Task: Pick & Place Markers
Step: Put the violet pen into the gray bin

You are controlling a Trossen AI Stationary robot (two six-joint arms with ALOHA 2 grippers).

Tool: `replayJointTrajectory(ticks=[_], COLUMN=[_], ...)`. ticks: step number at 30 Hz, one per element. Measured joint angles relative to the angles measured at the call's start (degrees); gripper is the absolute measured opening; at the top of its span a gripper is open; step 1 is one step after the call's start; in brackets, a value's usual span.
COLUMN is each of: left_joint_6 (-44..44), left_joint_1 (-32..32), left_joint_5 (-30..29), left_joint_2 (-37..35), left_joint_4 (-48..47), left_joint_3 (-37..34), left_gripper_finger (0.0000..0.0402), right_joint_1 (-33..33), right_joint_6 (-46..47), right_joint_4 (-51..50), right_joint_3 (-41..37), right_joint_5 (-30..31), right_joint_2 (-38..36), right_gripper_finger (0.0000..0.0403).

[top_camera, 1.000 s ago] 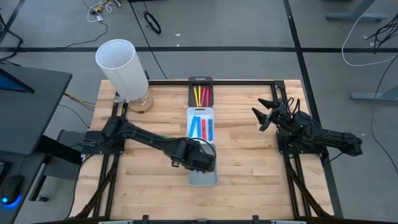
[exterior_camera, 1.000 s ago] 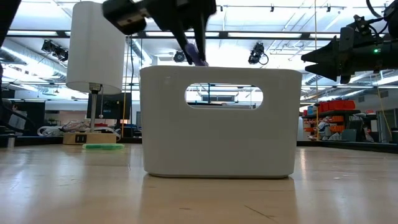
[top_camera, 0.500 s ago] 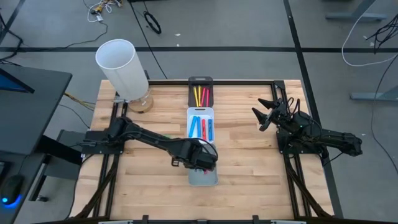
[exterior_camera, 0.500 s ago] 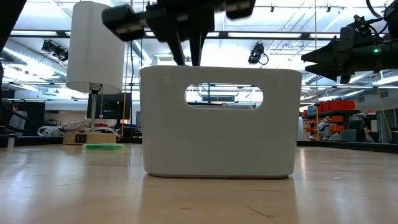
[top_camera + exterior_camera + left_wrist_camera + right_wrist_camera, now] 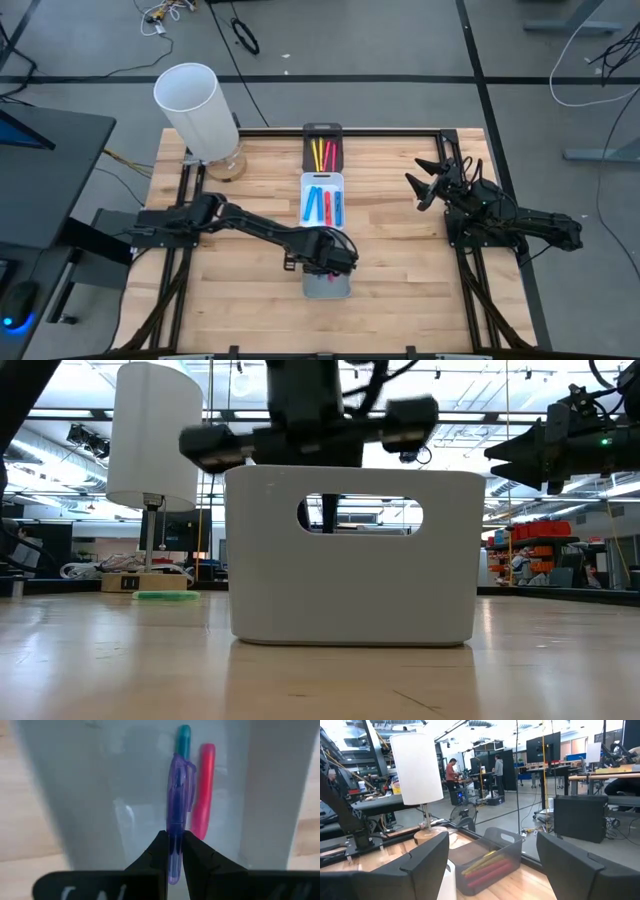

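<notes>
Three trays sit in a line down the middle of a wooden table (image 5: 400, 250): a dark tray (image 5: 322, 150) at the far edge holding yellow and red markers (image 5: 323, 155), a white tray (image 5: 322, 197) at the centre holding blue and red markers (image 5: 324, 205), and a grey tray (image 5: 327, 283) near the front edge. A tall white cylinder (image 5: 196, 111) stands at the far left corner.

The left gripper (image 5: 326, 256) reaches down into the grey tray, its fingers clenched on the lower end of a purple marker (image 5: 178, 815). The marker points along the tray floor, above a teal marker (image 5: 184, 740) and a pink marker (image 5: 203, 790) that lie side by side on it.

The right gripper (image 5: 428, 180) hovers near the right edge, fingers spread, holding nothing.

The purple marker looks light, rigid and smooth plastic, so it may slip or swing in a pinch at one end. A hold nearer the middle of the barrel, clear of the clip, would likely be steadier.
</notes>
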Motion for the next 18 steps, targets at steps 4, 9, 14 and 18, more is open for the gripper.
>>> replayJointTrajectory(ticks=[4, 9, 14, 18], left_joint_6=[0.0, -0.1, 0.0, 0.4], left_joint_1=[0.5, 1.1, 1.1, 1.1], left_joint_5=[0.2, 1.5, 1.4, 1.2], left_joint_2=[0.9, 1.0, 1.0, 1.0], left_joint_4=[1.0, 4.1, 4.6, 4.5], left_joint_3=[-0.6, -4.0, -4.4, -4.4], left_gripper_finger=[0.0035, 0.0039, 0.0043, 0.0074], right_joint_1=[0.0, 0.0, 0.0, 0.0], right_joint_6=[0.0, 0.0, 0.0, 0.0], right_joint_4=[0.0, 0.0, 0.0, 0.1], right_joint_3=[0.0, 0.0, 0.0, 0.0], right_joint_5=[0.0, 0.0, 0.0, 0.0], right_joint_2=[0.0, 0.1, 0.1, 0.1], right_gripper_finger=[0.0302, 0.0302, 0.0302, 0.0302])
